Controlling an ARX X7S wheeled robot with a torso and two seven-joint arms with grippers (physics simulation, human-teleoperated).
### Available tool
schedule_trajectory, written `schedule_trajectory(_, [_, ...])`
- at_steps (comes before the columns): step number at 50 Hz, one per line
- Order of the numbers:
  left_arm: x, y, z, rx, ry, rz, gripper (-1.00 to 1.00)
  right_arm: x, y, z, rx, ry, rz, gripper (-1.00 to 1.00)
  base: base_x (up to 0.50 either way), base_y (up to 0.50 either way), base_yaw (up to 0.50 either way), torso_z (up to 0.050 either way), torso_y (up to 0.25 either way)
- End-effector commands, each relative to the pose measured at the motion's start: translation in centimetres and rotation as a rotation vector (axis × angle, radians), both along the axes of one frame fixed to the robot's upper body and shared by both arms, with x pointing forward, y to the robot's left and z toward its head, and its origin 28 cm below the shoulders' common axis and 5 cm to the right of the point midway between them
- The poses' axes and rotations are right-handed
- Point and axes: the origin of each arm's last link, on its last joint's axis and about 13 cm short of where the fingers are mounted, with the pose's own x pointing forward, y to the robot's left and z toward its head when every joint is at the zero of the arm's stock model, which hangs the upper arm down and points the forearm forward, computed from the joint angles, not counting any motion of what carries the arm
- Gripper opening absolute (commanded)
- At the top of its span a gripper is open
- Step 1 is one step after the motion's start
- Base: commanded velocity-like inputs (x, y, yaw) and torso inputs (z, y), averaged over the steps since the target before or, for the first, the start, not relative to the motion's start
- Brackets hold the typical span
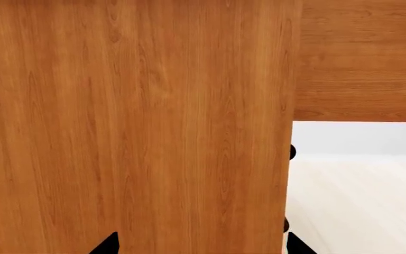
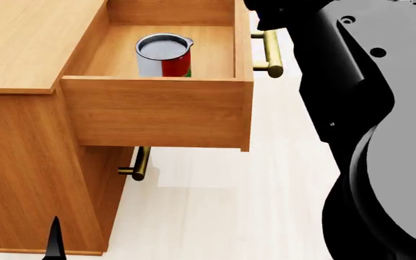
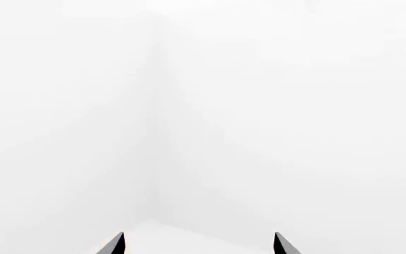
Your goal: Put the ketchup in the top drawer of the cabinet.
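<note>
Sitting in the open drawer: the can is placed, closing may remain

Resting upright on the drawer floor, the ketchup [image 2: 164, 55] shows its silver lid and a strip of red label with a sliver of green at the base. It stands near the middle of the top drawer [image 2: 157, 111], apart from the walls on every side that can be seen, and nothing is gripping or touching it. By that evidence the main part of the task looks done: the can is inside the right compartment.

That drawer is pulled well out from the cabinet [image 2: 27, 38], its front panel and brass handle [image 2: 270, 51] hanging over the pale floor [image 2: 222, 211]. Below it, the lower drawer's handle [image 2: 140, 163] sits close against the cabinet face, so that one appears closed. If the task is meant to end with the drawer pushed home, that step is not yet done.

The left gripper [image 1: 201, 244] faces the cabinet's wooden side; only its two dark tips show, set wide apart with nothing between them. The right gripper [image 3: 199, 244] points at a blank white wall, tips likewise spread and empty. The right arm [image 2: 367, 108] fills the head view's right side, near the brass handle, though whether it touches it I cannot tell.
</note>
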Motion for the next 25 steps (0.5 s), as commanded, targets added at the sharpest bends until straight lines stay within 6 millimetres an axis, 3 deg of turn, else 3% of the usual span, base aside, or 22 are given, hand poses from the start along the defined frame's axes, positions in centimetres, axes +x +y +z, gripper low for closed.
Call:
schedule_trajectory(1, [0.1,0.0,0.0,0.001,0.003,-0.001,1.0,-2.1,-1.8,4.0,0.018,-0.083,-0.055,1.0,0.0,0.0,0.0,0.0,0.0])
schedule_trajectory(5, [-0.1,0.2,0.3,0.004,-0.001,0.001,1.0,-4.9,-3.2,3.2,0.022,-0.082,-0.059,1.0,0.0,0.0,0.0,0.0,0.0])
schedule_trajectory(11, [-0.1,0.2,0.3,0.004,-0.001,0.001,1.0,-7.5,-5.0,1.4,0.016,-0.077,-0.089,1.0,0.0,0.0,0.0,0.0,0.0])
schedule_trajectory(12, [-0.2,0.3,0.3,0.006,-0.002,0.002,1.0,-8.2,-5.4,0.2,0.003,-0.083,-0.099,1.0,0.0,0.0,0.0,0.0,0.0])
schedule_trajectory(17, [-0.2,0.3,0.5,0.007,-0.007,0.007,1.0,-10.7,-6.9,-1.8,-0.021,-0.144,-0.188,1.0,0.0,0.0,0.0,0.0,0.0])
schedule_trajectory(25, [-0.2,0.4,1.4,0.028,-0.037,0.012,1.0,-14.7,-7.9,-4.8,-0.007,-0.246,-0.269,1.0,0.0,0.0,0.0,0.0,0.0])
